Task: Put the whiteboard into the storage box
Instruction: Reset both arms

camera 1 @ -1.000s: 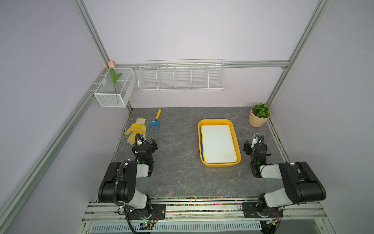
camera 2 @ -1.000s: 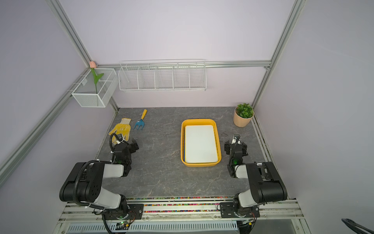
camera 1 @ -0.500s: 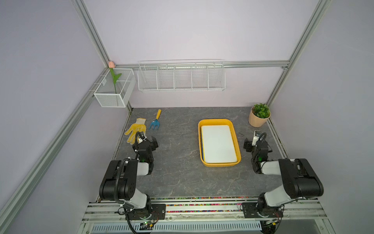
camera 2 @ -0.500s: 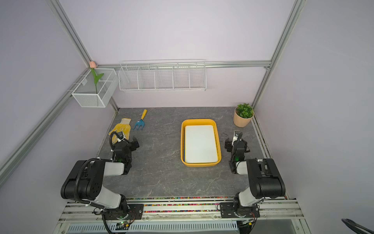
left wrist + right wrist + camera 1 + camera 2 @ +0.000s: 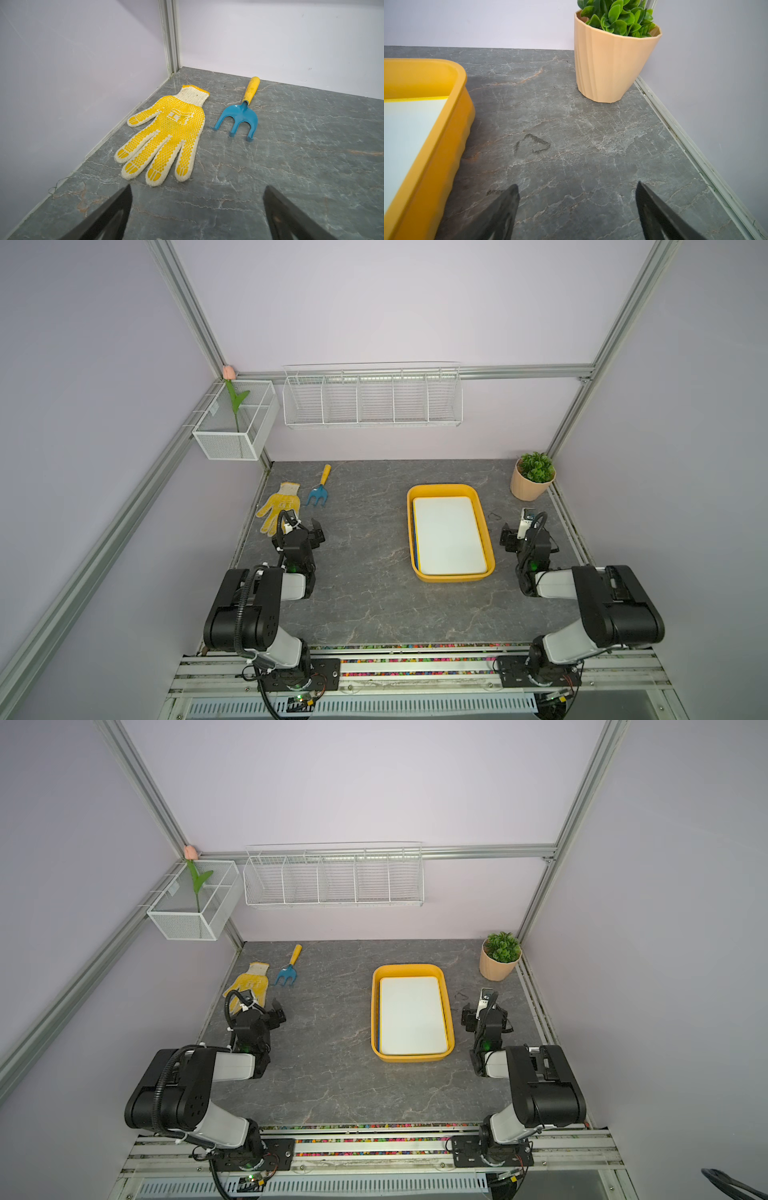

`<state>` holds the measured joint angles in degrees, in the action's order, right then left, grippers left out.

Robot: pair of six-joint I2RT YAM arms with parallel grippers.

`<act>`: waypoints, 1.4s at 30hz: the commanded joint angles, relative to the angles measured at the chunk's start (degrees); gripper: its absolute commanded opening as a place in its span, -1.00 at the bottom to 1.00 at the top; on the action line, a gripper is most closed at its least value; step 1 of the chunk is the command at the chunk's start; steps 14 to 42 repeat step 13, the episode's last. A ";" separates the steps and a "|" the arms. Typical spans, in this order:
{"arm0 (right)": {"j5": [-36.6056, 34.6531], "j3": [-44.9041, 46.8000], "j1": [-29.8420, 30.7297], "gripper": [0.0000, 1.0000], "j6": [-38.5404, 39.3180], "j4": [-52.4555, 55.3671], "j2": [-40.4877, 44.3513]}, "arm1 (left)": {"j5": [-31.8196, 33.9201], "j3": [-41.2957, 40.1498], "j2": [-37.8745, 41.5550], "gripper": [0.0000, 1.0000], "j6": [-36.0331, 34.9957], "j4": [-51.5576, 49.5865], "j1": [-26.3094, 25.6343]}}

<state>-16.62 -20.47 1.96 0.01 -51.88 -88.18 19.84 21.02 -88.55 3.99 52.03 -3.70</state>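
Note:
The white whiteboard (image 5: 449,535) (image 5: 411,1015) lies flat inside the yellow storage box (image 5: 451,488) (image 5: 409,968) right of the table's middle, in both top views. A thin blue edge shows under its left side. My left gripper (image 5: 302,526) (image 5: 259,1006) (image 5: 197,187) hovers low at the left, open and empty, facing a glove. My right gripper (image 5: 527,535) (image 5: 486,1017) (image 5: 576,184) is open and empty just right of the box. The right wrist view shows the storage box wall (image 5: 446,133) and a corner of the whiteboard (image 5: 406,124).
A yellow dotted glove (image 5: 164,133) (image 5: 280,506) and a blue hand rake (image 5: 241,116) (image 5: 319,489) lie at the back left. A potted plant (image 5: 610,58) (image 5: 534,481) stands at the back right corner. A mesh basket (image 5: 237,423) and wire rack (image 5: 372,400) hang on the walls.
The right arm has shifted slightly toward the back beside the box. The left arm has also shifted slightly toward the back; the box and the whiteboard have not moved.

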 commanded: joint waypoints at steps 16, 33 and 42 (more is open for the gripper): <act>0.54 -0.45 0.07 0.78 0.25 -0.46 0.20 | -0.32 0.68 -0.22 0.99 -0.91 1.35 0.10; 0.54 -0.45 0.07 0.78 0.25 -0.46 0.20 | -0.32 0.68 -0.22 0.99 -0.91 1.35 0.10; 0.54 -0.45 0.07 0.78 0.25 -0.46 0.20 | -0.32 0.68 -0.22 0.99 -0.91 1.35 0.10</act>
